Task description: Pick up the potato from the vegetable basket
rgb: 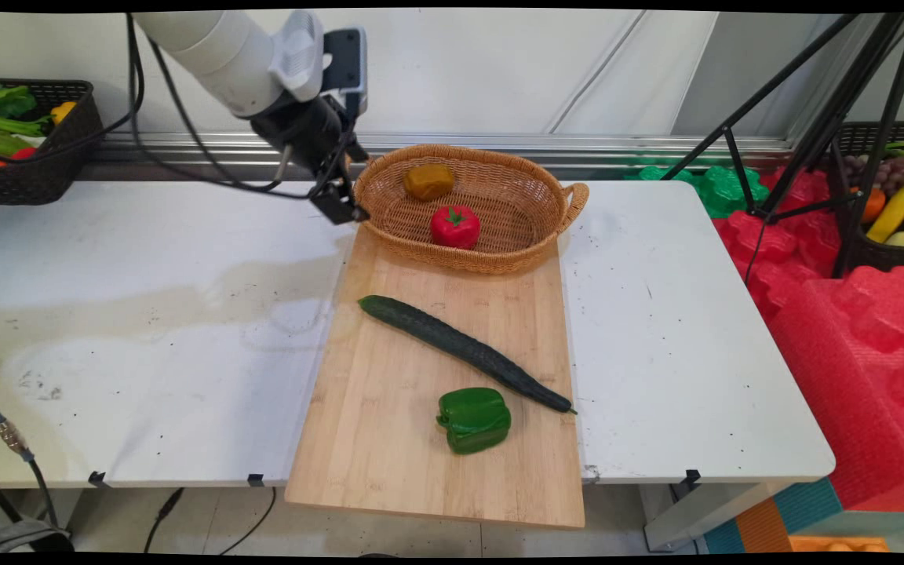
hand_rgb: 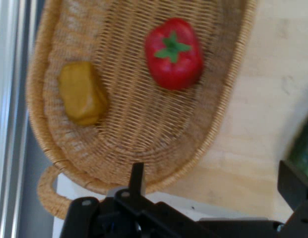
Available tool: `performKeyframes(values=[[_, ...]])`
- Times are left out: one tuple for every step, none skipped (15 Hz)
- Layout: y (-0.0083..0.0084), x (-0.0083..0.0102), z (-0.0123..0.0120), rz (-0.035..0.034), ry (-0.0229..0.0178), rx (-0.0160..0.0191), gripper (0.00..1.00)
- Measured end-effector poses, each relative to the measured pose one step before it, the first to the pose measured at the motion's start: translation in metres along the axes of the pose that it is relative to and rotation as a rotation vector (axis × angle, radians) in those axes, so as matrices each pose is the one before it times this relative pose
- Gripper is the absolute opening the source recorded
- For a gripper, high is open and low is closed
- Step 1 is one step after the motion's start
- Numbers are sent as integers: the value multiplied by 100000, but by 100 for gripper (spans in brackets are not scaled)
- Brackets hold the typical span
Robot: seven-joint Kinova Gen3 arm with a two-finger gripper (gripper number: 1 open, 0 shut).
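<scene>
One white bench (rgb: 146, 329) carries a long, pale wooden cutting board (rgb: 389, 439), whose near end sticks out over the bench's near edge. On the board's far end stands an oval woven wicker basket (rgb: 491, 263) with small handles. It looks light and a little springy, so the rim or a handle seems the best hold.

A long dark green cucumber (rgb: 460, 349) lies diagonally at mid-board. It is probably stiff and smooth, best taken across the middle. Near of it sits a blocky green bell pepper (rgb: 474, 420), glossy and perhaps slippery.

In the basket lie a round red vegetable with a green stalk (rgb: 455, 226) and, farther, a small ochre-yellow lump (rgb: 428, 181).

The jaws hang released and empty, spread wide, just beside the basket's left end. The bench to the left offers open room.
</scene>
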Motion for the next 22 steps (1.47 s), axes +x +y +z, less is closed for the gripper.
performKeyframes(values=[[-531, 349, 234, -4779, 517, 1501, 100], [-466, 369, 327, -4881, 490, 1199, 100], [-284, 243, 239, -3296, 262, 735, 100], [-197, 187, 180, -2853, 247, 350, 100], [-226, 152, 234, -3248, 418, 154, 100], [-181, 167, 312, -3313, 640, -218, 100], [-174, 135, 384, -3222, 728, -238, 100], [-181, 50, 375, -3152, 689, -259, 100], [-150, 103, 359, -2433, 625, -306, 100], [-269, 37, 419, -2636, 631, -95, 100], [-247, 38, 379, -2112, 513, -2, 100], [-341, 33, 498, -2457, 522, 174, 100], [-319, 149, 636, -2332, 499, 76, 100], [-244, 165, 602, -1844, 321, 4, 100], [-258, 243, 771, -2037, 254, 21, 100], [-302, 284, 944, -2172, 163, 179, 100], [-210, 204, 722, -1514, 27, 167, 100], [-119, 182, 538, -898, -14, 68, 100], [-166, 293, 841, -1077, -79, 231, 100], [-192, 343, 838, -862, -67, 466, 100], [-317, 380, 945, -614, 75, 1093, 100], [-383, 360, 889, -462, 56, 1441, 100]])
